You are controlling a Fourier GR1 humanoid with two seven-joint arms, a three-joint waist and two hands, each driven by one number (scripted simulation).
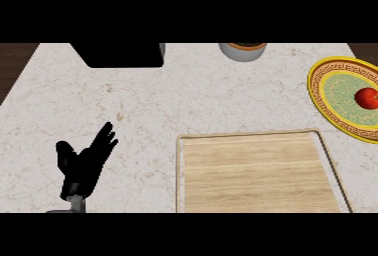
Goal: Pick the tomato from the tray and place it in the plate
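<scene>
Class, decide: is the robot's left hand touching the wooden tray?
Apart. The head view shows a strip of counter between the left hand and the tray.

The counter [207, 95] lay open beyond the tray [255, 175] up to the plate [316, 87]; black box [122, 54] and grey pot [242, 52] lined its far edge.

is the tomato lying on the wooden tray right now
No, the tomato sits on the yellow-rimmed plate at the counter's right edge, and the tray holds nothing.
</scene>
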